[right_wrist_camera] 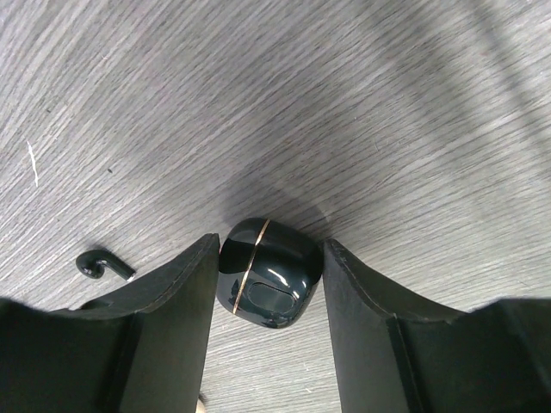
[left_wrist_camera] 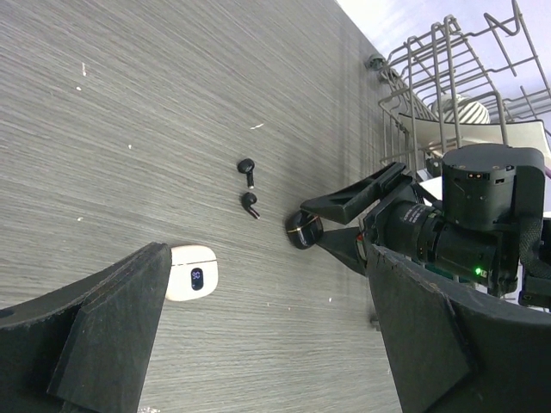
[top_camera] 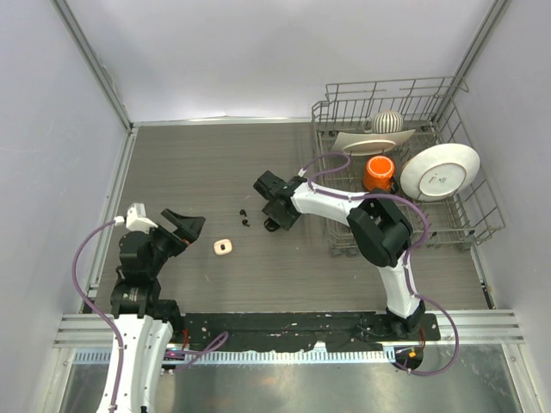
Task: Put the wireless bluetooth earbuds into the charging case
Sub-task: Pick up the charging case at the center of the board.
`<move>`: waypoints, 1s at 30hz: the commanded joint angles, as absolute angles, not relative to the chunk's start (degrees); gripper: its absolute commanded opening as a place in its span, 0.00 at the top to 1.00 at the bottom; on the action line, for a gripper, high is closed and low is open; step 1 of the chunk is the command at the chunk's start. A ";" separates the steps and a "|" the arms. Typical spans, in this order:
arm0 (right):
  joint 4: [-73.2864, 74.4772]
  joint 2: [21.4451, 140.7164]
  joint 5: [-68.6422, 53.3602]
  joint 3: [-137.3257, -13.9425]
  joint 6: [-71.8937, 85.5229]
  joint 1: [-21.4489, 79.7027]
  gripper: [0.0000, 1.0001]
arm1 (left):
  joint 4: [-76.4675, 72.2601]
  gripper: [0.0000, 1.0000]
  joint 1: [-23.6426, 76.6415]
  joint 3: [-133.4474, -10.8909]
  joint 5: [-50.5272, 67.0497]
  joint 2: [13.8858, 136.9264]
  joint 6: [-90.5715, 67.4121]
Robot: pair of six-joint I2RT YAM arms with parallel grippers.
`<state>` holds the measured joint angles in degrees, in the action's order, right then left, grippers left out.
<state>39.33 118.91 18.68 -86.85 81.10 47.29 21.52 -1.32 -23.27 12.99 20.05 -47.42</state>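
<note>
Two black earbuds (top_camera: pixel 242 212) (top_camera: pixel 248 224) lie loose on the grey table, one behind the other (left_wrist_camera: pixel 247 169) (left_wrist_camera: pixel 250 204). Just right of them sits a closed black charging case (right_wrist_camera: pixel 269 273) with a gold seam, resting on the table. My right gripper (right_wrist_camera: pixel 271 243) is partly open around it, a finger against each side. One black earbud (right_wrist_camera: pixel 103 265) shows left of those fingers. A closed white charging case (left_wrist_camera: pixel 193 273) with a lit display lies nearer the left arm. My left gripper (left_wrist_camera: pixel 267 254) hovers open above the table, the white case by its left finger.
A wire dish rack (top_camera: pixel 396 163) stands at the back right, holding white plates (top_camera: pixel 439 170), an orange cup (top_camera: pixel 379 172) and a striped mug (top_camera: pixel 387 120). The right arm reaches leftward across the table's middle from in front of the rack.
</note>
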 commanded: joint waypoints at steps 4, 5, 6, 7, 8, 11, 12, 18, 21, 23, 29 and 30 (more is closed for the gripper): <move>47.10 123.49 14.33 -87.18 84.11 47.90 0.44 | 22.59 0.00 -1.76 -26.37 12.39 21.62 -45.53; 47.63 123.49 14.50 -87.45 84.29 47.99 0.44 | 22.94 0.00 -1.76 -26.45 12.39 21.62 -45.44; 48.25 123.23 14.94 -87.63 84.55 47.90 0.44 | 23.03 0.00 -1.76 -26.46 12.31 21.97 -45.27; 48.60 123.22 14.94 -87.97 84.55 47.81 0.44 | 23.11 0.00 -1.67 -26.54 12.30 22.06 -45.18; 49.04 123.31 14.94 -88.33 84.72 47.81 0.44 | 23.12 0.00 -1.67 -26.54 12.30 22.15 -45.18; 50.44 124.19 14.33 -89.91 84.99 47.72 0.43 | 23.29 0.00 -1.76 -26.81 12.39 22.41 -44.83; 51.23 124.36 14.07 -90.35 84.90 47.72 0.43 | 23.29 0.00 -1.76 -26.89 12.31 22.50 -44.74; 53.17 125.07 14.06 -93.25 84.81 47.46 0.29 | 23.47 0.00 -1.76 -27.33 12.31 22.85 -44.21; 53.26 125.16 13.80 -93.43 85.51 47.29 0.29 | 23.38 0.00 -1.67 -27.25 12.22 23.29 -44.21; 53.26 125.33 13.62 -93.34 86.30 47.11 0.29 | 23.55 0.00 -1.67 -27.33 12.30 23.47 -44.12; 53.17 125.95 13.97 -93.95 88.42 46.41 0.30 | 23.73 0.00 -1.67 -27.51 12.48 23.55 -44.12; 53.09 125.86 14.32 -94.04 89.03 46.23 0.31 | 23.73 0.00 -1.67 -27.60 12.57 23.47 -44.12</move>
